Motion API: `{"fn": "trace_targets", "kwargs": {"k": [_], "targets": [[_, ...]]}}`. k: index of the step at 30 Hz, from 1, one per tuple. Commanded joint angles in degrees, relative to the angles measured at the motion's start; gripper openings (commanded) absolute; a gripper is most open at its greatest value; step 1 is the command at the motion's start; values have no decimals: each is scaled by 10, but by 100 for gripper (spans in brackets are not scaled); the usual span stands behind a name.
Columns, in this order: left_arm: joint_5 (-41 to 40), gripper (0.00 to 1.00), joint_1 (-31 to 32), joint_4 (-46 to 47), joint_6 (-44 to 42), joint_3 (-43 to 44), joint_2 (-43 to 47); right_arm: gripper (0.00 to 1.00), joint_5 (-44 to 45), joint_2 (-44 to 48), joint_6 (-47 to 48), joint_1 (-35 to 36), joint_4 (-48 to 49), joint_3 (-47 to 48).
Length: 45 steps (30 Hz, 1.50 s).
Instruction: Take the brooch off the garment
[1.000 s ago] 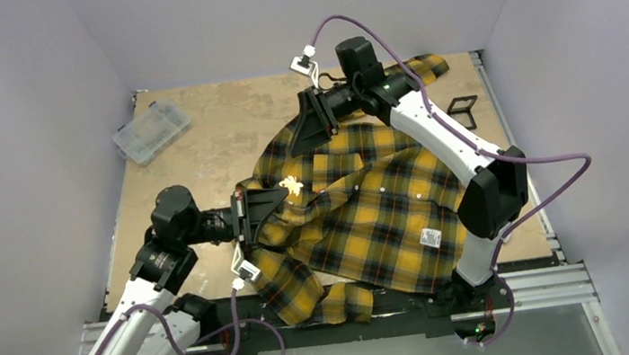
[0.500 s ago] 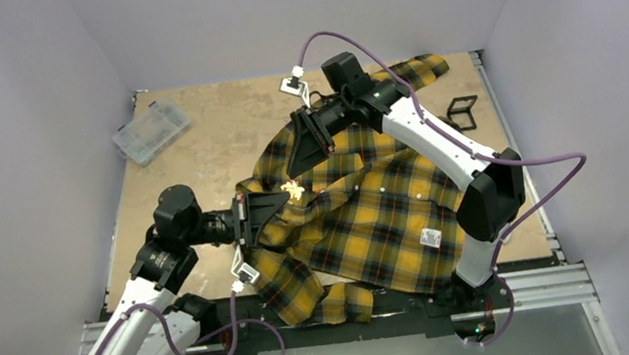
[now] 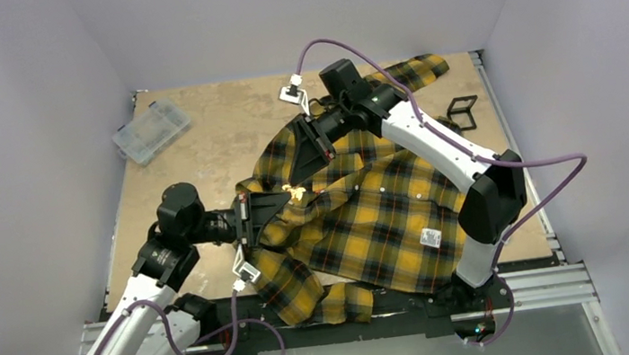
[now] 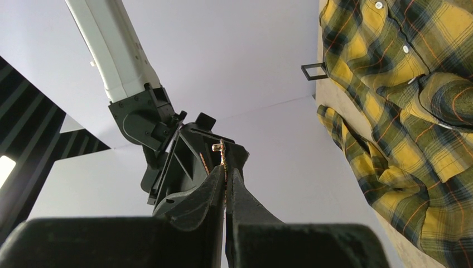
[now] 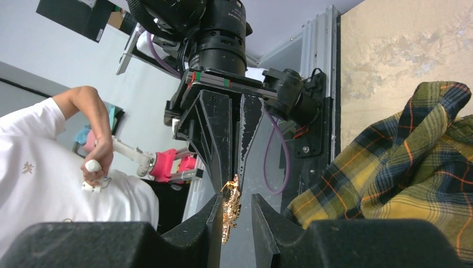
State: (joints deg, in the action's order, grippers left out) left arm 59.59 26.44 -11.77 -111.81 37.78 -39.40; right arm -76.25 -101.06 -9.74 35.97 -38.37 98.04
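Note:
The garment (image 3: 368, 202), a yellow-and-black plaid shirt, lies crumpled on the tabletop and also shows in the left wrist view (image 4: 413, 100) and the right wrist view (image 5: 401, 162). The brooch (image 3: 295, 193) is a small gold glinting trinket held off the cloth. My left gripper (image 3: 286, 199) is shut on it; in the left wrist view its jaws (image 4: 226, 170) pinch a thin gold edge (image 4: 222, 152). My right gripper (image 3: 299, 173) is open just above it. In the right wrist view the brooch (image 5: 230, 209) hangs between my right gripper's (image 5: 234, 205) spread fingers, against the left one.
A clear plastic box (image 3: 150, 131) sits at the back left of the board. A small black frame (image 3: 462, 112) lies at the back right. The shirt's white square tag (image 3: 430, 237) is near the front right. A person in a white shirt (image 5: 50, 184) shows beyond the table.
My right gripper has come toward the front from the shirt's collar to straddle the brooch. My left gripper has stayed almost still, holding the brooch.

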Motion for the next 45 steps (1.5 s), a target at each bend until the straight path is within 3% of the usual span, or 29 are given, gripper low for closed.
{"fn": "trace_targets", "kwargs": {"k": [1, 4, 8, 11, 18, 21, 23, 25, 26, 28, 30, 32, 34, 36, 40, 45], "targets": [[20, 0, 4, 3, -20, 14, -2, 28, -24, 31, 7, 3, -1, -6], [16, 0, 4, 10, -18, 13, -5, 20, -25, 32, 9, 4, -1, -10], [10, 0, 4, 22, -16, 11, -9, 0, -22, 31, 8, 4, 2, -6], [-1, 0, 4, 26, -14, 11, -12, 0, -19, 31, 4, 4, 6, -2], [-36, 52, 4, -24, 0, 24, 0, 0, -23, 35, -90, -30, 137, -21], [-62, 70, 3, -61, 60, 29, 24, 0, -7, 38, -174, -59, 241, -36], [-107, 86, 3, -75, 185, 40, 42, 0, 13, 52, -265, -74, 373, -71], [-171, 93, 3, -102, 374, 76, 42, 0, 38, 67, -397, -85, 533, -116], [-210, 97, 3, -122, 475, 107, 26, 0, 54, 68, -413, -90, 565, -122], [-269, 100, -7, -230, 671, 229, -43, 0, 75, 64, -405, -94, 568, -114], [-249, 100, -54, -279, 889, 320, -128, 0, 102, 67, -382, -95, 553, -105], [-164, 100, -125, -277, 1084, 367, -195, 0, 121, 66, -374, -96, 548, -100], [-129, 100, -165, -210, 1278, 370, -224, 0, 136, 71, -369, -99, 546, -104], [-86, 100, -182, -125, 1375, 363, -237, 0, 147, 76, -362, -99, 535, -105], [4, 99, -185, 20, 1490, 334, -251, 0, 154, 83, -362, -99, 528, -110], [37, 71, -185, 223, 1685, 260, -276, 0, 142, 89, -372, -99, 531, -115]]}}
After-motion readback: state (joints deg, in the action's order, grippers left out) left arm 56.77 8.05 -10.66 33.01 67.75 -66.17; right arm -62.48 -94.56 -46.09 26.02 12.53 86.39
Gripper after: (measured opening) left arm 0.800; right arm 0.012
